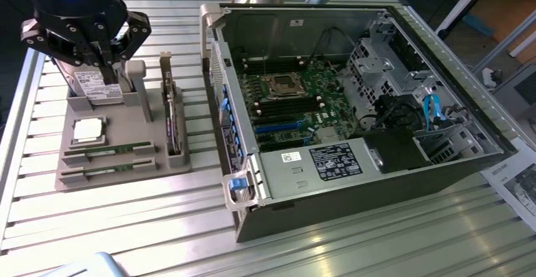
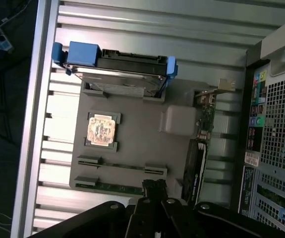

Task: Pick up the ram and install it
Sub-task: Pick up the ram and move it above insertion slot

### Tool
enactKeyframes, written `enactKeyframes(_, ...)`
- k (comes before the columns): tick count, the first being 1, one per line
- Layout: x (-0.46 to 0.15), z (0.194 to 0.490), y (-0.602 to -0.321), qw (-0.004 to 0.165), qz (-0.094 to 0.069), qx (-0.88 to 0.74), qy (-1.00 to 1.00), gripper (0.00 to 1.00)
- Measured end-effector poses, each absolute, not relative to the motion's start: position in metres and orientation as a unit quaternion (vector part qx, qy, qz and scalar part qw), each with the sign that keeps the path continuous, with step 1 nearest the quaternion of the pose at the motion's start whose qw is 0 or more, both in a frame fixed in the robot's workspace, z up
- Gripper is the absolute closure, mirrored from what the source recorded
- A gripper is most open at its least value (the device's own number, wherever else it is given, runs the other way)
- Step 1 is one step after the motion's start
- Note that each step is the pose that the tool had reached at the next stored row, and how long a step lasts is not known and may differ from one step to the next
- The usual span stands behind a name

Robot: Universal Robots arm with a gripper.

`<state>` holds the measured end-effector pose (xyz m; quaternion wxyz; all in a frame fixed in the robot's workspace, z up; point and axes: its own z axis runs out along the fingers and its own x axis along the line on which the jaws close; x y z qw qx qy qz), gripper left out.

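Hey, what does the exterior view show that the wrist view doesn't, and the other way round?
The exterior view adds the inside of the open computer case: its motherboard, processor socket and blue cables. The wrist view adds the case's rear ports and the blue carrier on the hard drive. Both share the gray tray with two ram sticks, the silver processor chip, the card standing on edge, and the shut gripper above the tray.
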<state>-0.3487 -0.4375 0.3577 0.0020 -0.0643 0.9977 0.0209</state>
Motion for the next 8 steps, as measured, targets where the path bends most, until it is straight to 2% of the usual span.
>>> enactKeyframes(8,-0.3487,0.3554,-0.4392,0.0,0.021,-0.119,0.993,0.9)
